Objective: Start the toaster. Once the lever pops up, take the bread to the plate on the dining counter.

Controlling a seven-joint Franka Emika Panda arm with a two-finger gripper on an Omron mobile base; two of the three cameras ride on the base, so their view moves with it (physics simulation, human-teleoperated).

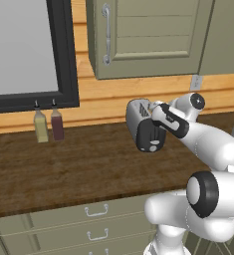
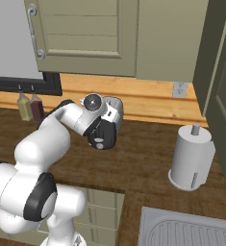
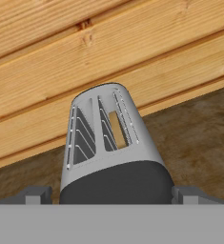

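The toaster [image 3: 111, 152] stands at the back of the wooden table [image 1: 63, 169] against the plank wall, black end panel facing the arm so its lever is reachable. The gripper [image 3: 111, 198] hovers just before that panel, spread wide and empty. What looks like the bread [image 3: 117, 129] sits in one slot.
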